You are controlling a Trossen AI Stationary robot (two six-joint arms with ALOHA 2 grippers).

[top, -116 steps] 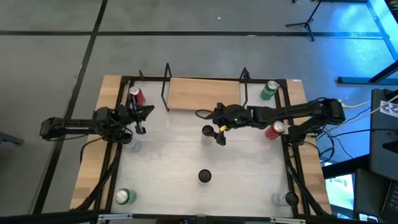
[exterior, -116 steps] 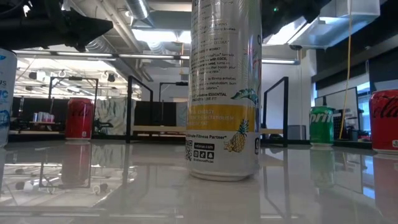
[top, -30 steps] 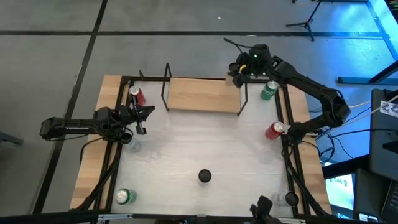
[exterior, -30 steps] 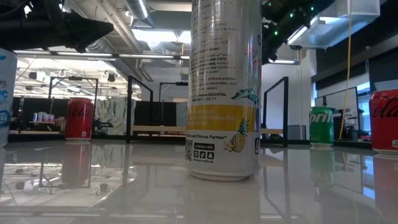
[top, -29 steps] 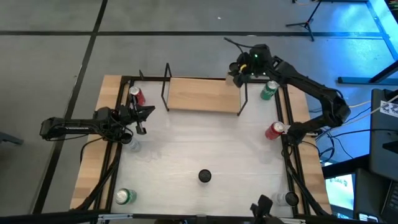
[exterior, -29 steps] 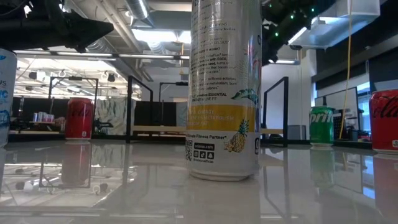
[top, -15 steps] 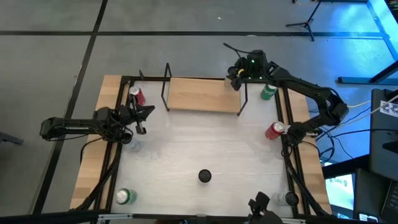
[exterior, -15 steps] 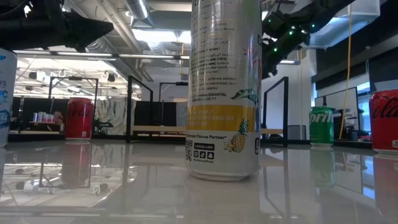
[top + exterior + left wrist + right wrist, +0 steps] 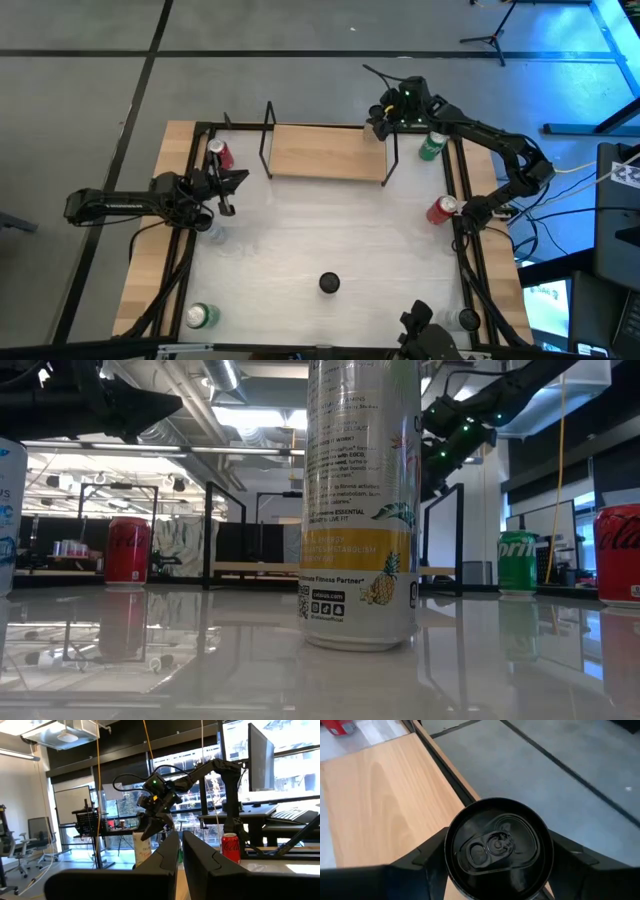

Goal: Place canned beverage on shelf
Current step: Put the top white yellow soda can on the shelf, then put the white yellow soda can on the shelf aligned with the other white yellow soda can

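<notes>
The right gripper (image 9: pixel 492 865) needs to lower the tall black-topped beverage can (image 9: pixel 494 845) straight down and upright, well inside the small light-wood shelf (image 9: pixel 325 152) with its thin black rod frame, clear of the corner post, and release only once the base sits flat. From above, the can hangs over the shelf's right far corner, near the edge. The right gripper's fingers (image 9: pixel 422 855) clasp the can's sides, held fairly wide by its body. The left gripper (image 9: pixel 222 190) waits pinched together, empty, over the table's left side.
</notes>
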